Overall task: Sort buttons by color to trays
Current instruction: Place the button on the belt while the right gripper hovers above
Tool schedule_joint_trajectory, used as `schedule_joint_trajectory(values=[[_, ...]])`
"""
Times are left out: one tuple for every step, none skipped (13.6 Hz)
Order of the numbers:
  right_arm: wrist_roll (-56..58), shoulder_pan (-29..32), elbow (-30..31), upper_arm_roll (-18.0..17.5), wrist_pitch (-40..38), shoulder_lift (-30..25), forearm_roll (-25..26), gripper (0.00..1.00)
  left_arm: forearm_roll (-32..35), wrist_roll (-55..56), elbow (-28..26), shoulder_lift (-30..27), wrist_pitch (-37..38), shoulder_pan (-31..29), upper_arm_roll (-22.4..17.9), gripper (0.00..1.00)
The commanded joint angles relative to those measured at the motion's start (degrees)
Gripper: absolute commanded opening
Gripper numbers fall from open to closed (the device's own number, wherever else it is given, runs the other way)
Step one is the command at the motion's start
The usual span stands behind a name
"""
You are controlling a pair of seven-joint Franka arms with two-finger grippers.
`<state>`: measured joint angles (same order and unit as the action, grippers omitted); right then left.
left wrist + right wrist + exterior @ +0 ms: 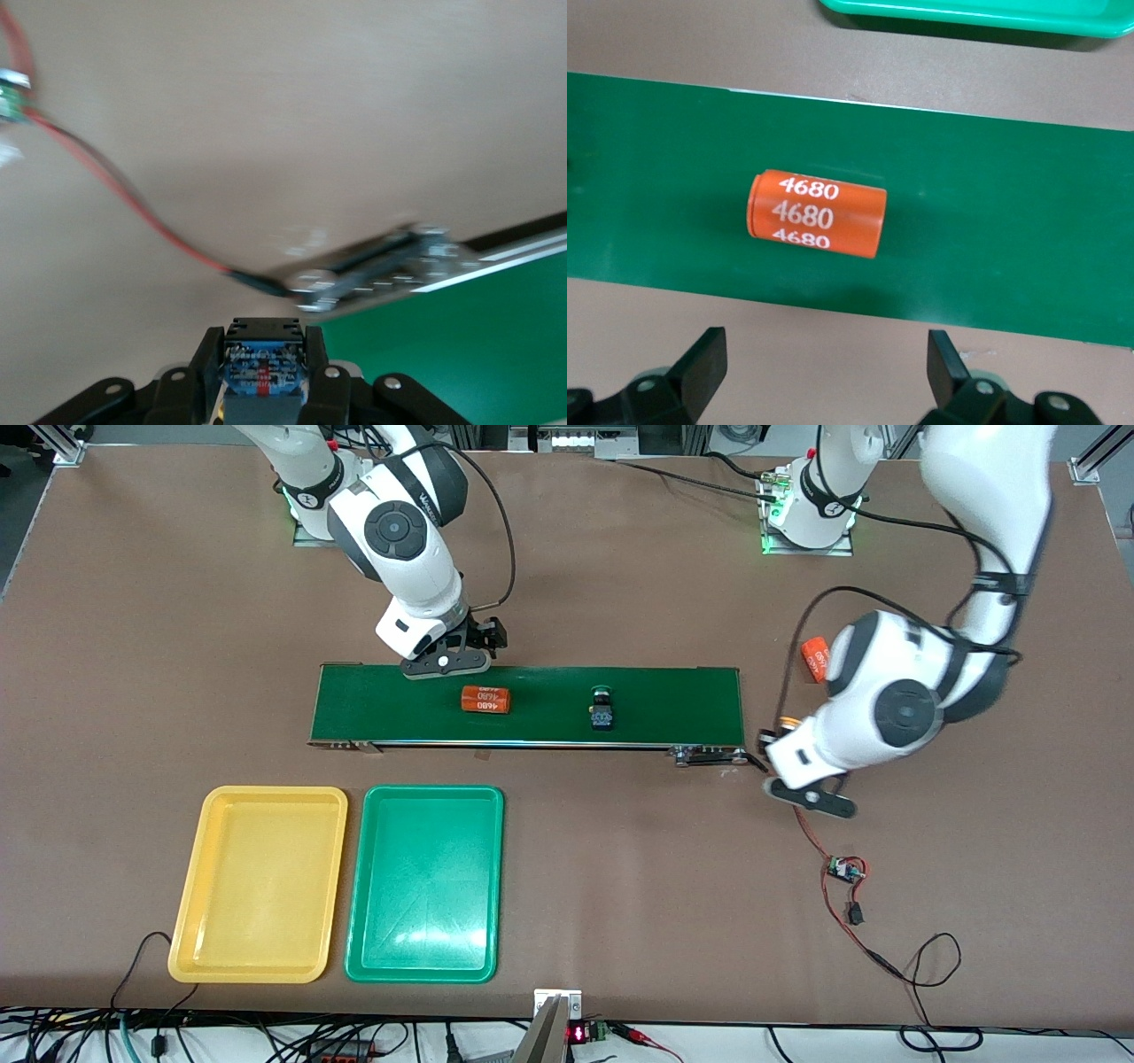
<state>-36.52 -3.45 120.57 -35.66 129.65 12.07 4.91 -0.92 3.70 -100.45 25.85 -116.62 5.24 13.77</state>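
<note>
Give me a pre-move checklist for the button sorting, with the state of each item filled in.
1. Left claw shut on a button: ok.
2. Held button's cap colour: yellow.
3. Yellow tray and green tray ready, nothing in them: ok.
4. Right claw open beside the belt: ok.
5. Right claw lined up with a button: not ok, it faces the orange cylinder.
6. Second button on the belt, untouched: ok.
</note>
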Motion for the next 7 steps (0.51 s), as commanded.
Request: schedule_joint_trajectory(values=[[-3.7, -0.4, -1.7, -0.2, -0.3, 0.7, 1.2, 1.0, -6.0, 2.2, -2.0, -1.2, -0.6, 3.4, -0.9, 0.0], [-3.7, -0.4, -1.7, -0.2, -0.3, 0.8, 1.2, 1.0, -6.2, 3.8, -2.1, -1.2, -0.9, 4.0, -0.9, 0.0], [-3.8, -0.4, -1.7, -0.2, -0.3, 0.8, 1.2, 1.0, -6.2, 5.4, -2.7, -1.2, -1.6, 4.8, -0.9, 0.0], [-3.8, -0.4, -1.7, -0.2, -0.3, 0.8, 1.3, 1.0, -6.2, 6.5, -3.9, -1.5, -2.8, 5.5, -0.9, 0.0], [-3.8, -0.4, -1.7, -0.2, -0.3, 0.8, 1.3, 1.0, -6.2, 7.5, -6.0, -2.3, -4.6, 5.7, -0.9, 0.0], [-3.8, -0.4, -1.7, -0.2, -0.2, 0.8, 1.4, 1.0, -6.2, 8.2, -8.9, -3.5, -7.7, 5.7, -0.9, 0.0], [-4.0, -0.4, -1.7, -0.2, -0.3, 0.8, 1.4, 1.0, -6.2, 8.4, -11.6, -4.0, -11.0, 5.7, -0.9, 0.0]])
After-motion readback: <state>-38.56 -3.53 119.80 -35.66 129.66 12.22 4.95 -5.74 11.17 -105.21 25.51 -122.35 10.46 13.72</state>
